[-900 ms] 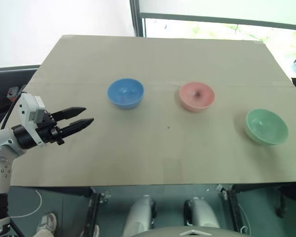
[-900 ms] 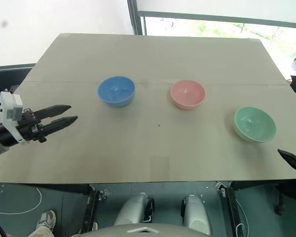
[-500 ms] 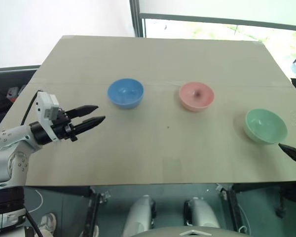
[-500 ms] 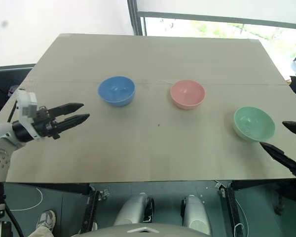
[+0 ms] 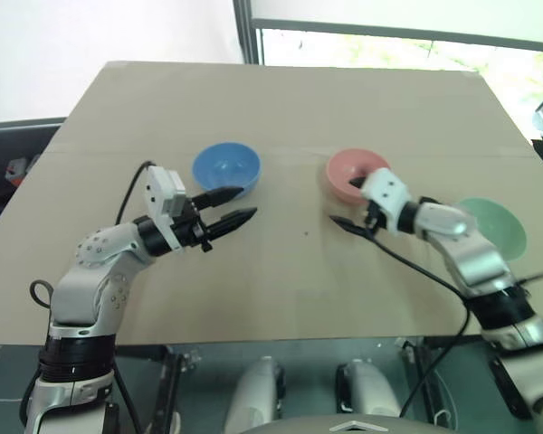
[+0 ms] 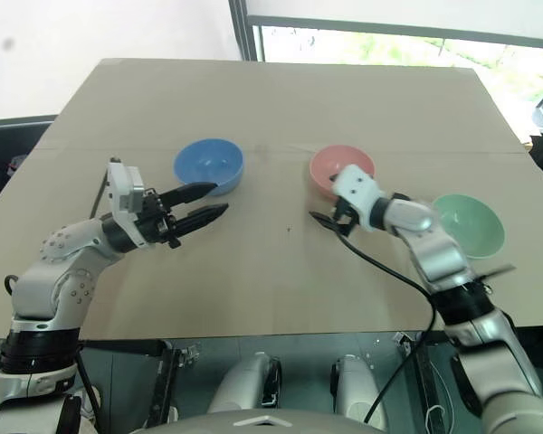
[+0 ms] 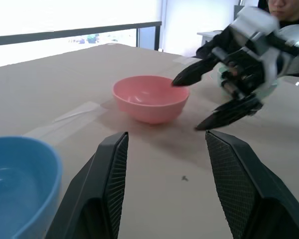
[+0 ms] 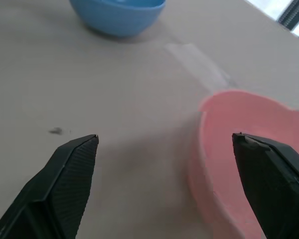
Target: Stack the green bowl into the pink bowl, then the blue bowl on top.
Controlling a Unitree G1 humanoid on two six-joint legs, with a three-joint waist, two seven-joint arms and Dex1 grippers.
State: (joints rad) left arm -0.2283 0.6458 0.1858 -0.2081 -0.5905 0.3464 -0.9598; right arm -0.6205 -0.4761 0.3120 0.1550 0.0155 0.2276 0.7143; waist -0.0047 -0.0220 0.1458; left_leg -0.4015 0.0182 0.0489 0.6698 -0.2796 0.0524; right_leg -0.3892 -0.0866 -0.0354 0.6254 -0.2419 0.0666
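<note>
Both arms have swung in over the surface, nothing held yet.

The right tool has come from the edge past the green bowl, fingers wide, one over the pink bowl's near rim. The left tool, fairly wide, has advanced beside the blue bowl. All three bowls sit apart, so stacking hasn't begun.

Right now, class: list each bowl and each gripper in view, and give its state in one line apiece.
green bowl: upright, empty, unstacked.
pink bowl: upright, empty, on the table.
blue bowl: upright, empty, unstacked.
left gripper: open, holding nothing.
right gripper: open, beside the pink bowl.
</note>
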